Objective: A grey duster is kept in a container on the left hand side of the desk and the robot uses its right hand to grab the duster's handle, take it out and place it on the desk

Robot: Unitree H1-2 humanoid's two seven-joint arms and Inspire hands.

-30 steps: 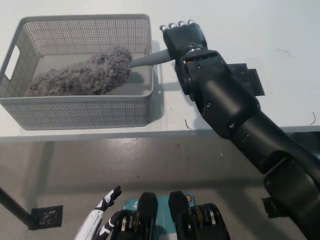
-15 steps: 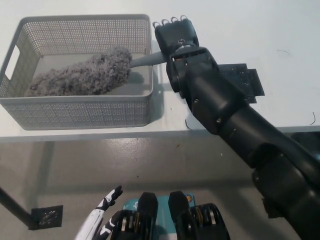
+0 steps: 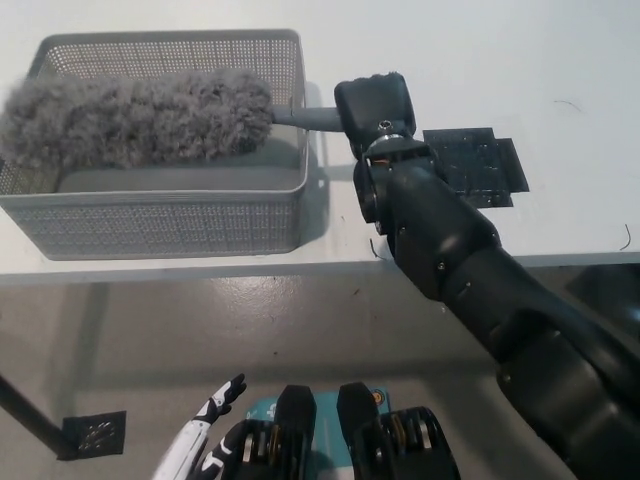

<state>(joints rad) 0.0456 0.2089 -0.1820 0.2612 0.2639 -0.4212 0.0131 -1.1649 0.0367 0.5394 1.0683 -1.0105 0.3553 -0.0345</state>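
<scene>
Head view. A grey perforated container [image 3: 160,225] is seen on the white desk [image 3: 520,60] and is taken as the reference for all positions. The grey duster [image 3: 130,120] is held roughly level across the container's opening. Its fluffy head is spread from beyond the container's left wall to near the right wall, and parts of the far wall and the left wall are hidden by it. A shadow is cast on the container's floor beneath the head. The duster's handle [image 3: 305,118] is carried out over the container's right rim. Just to the right of that rim, the handle is gripped by the black right hand [image 3: 375,103], whose fingers are wrapped closed around it. A dark mesh-like patch [image 3: 475,165] is seen on the desk further to the right of the container. The white left hand [image 3: 215,400] is rested well below the container's front wall, off the desk, with fingers apart and nothing held.
</scene>
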